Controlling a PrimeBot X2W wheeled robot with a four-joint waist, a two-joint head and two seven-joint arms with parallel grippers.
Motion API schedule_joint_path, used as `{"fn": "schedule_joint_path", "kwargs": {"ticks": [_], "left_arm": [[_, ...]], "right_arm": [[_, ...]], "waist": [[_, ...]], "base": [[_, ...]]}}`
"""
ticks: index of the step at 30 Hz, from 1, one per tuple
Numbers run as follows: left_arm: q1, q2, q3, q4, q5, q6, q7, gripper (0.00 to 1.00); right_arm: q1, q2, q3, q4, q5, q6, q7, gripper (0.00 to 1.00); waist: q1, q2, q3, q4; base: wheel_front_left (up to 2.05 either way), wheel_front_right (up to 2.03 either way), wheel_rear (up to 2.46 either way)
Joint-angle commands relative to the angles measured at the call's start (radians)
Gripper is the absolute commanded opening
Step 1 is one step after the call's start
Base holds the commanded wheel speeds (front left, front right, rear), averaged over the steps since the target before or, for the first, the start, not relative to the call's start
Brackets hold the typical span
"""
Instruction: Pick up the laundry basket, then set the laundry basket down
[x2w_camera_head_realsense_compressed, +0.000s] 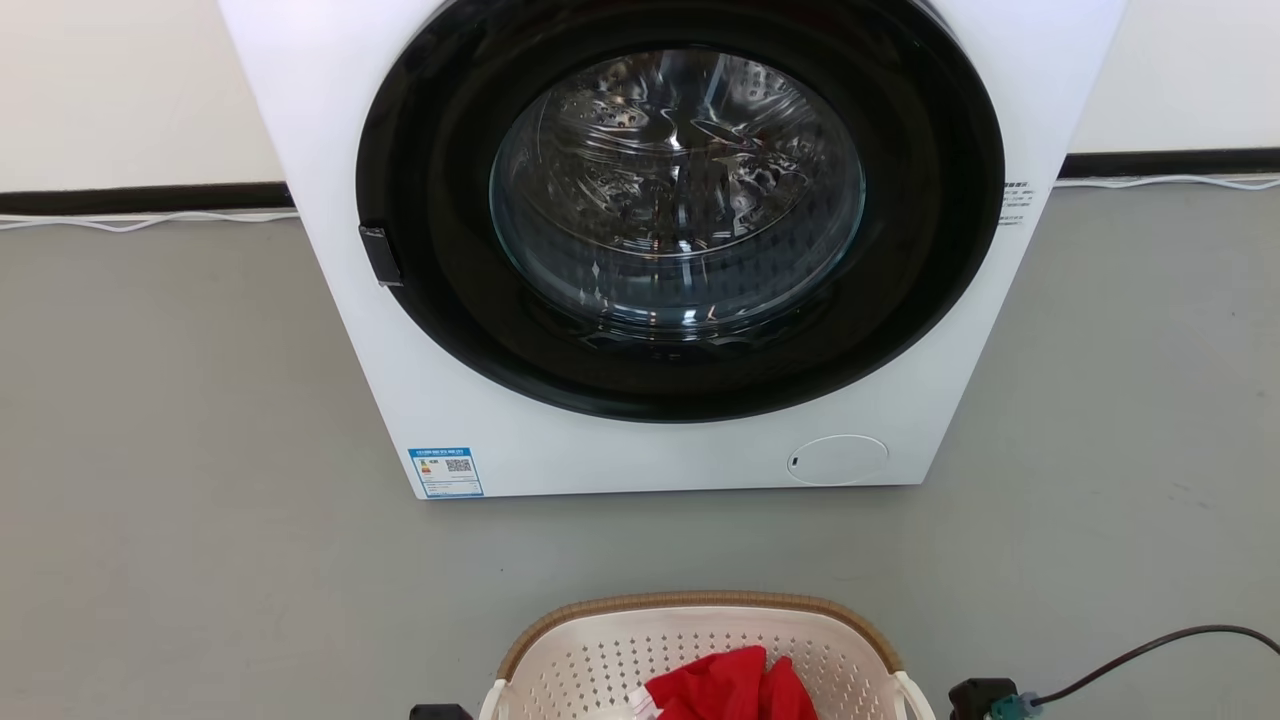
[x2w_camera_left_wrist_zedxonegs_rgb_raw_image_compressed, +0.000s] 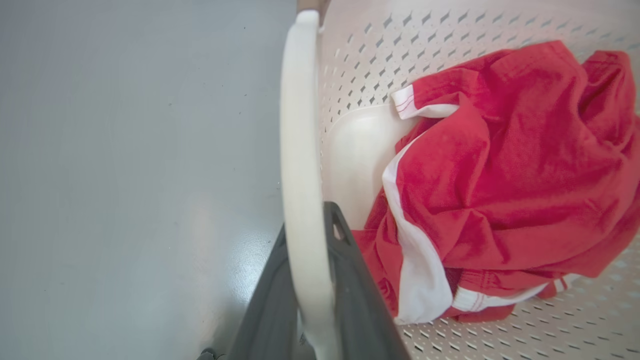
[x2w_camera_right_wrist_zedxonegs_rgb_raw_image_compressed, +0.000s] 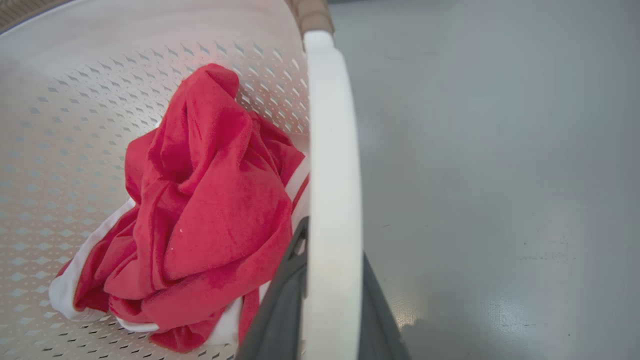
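I saw laundry basket (x2w_camera_head_realsense_compressed: 700, 603) at near edge of head view, in front of white washing machine (x2w_camera_head_realsense_compressed: 600, 455), apart from it; lifted or on grey floor (x2w_camera_head_realsense_compressed: 180, 480), I could not tell. Red garment (x2w_camera_left_wrist_zedxonegs_rgb_raw_image_compressed: 500, 165) with white trim lay inside. Left gripper (x2w_camera_left_wrist_zedxonegs_rgb_raw_image_compressed: 306, 225): jaws clamped on left loop handle (x2w_camera_left_wrist_zedxonegs_rgb_raw_image_compressed: 299, 125). Right gripper (x2w_camera_right_wrist_zedxonegs_rgb_raw_image_compressed: 334, 245): jaws clamped on right loop handle (x2w_camera_right_wrist_zedxonegs_rgb_raw_image_compressed: 332, 125). Blue label (x2w_camera_head_realsense_compressed: 446, 472) with QR code sat low left on machine front; print too small for me.

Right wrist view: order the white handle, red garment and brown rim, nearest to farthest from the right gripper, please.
1. White handle: between the right gripper's fingers.
2. Red garment: just left, inside the laundry basket.
3. Brown rim: top edge, farthest.
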Motion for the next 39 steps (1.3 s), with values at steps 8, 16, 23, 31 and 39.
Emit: {"fn": "schedule_joint_path", "kwargs": {"ticks": [8,16,23,31,39], "left_arm": [[-0.011,0.038,0.005,0.003,-0.015,0.008,-0.009,0.00],[-0.011,0.038,-0.007,0.005,-0.027,0.012,-0.016,0.00],[-0.013,0.038,-0.015,0.007,-0.036,0.012,-0.018,0.00],[-0.014,0.038,-0.025,0.011,-0.045,0.010,-0.021,0.00],[-0.019,0.038,-0.035,0.013,-0.053,0.011,-0.028,0.00]], "right_arm": [[0.000,-0.008,0.058,0.003,0.038,0.008,-0.015,0.00],[-0.003,-0.008,0.082,0.008,0.063,0.008,-0.032,0.00],[-0.006,-0.008,0.098,0.010,0.083,0.008,-0.031,0.00],[-0.011,-0.008,0.120,0.011,0.105,0.008,-0.036,0.00],[-0.020,-0.008,0.135,0.012,0.122,0.008,-0.045,0.00]], "waist": [[0.0000,-0.0001,-0.008,0.001],[0.0000,-0.0001,-0.011,0.000],[0.0000,-0.0001,-0.009,-0.002],[0.0000,-0.0001,-0.004,-0.004],[0.0000,-0.0001,0.008,-0.004]], "base": [[0.00,0.00,0.00],[0.00,0.00,0.00],[0.00,0.00,0.00],[0.00,0.00,0.00],[0.00,0.00,0.00]]}}
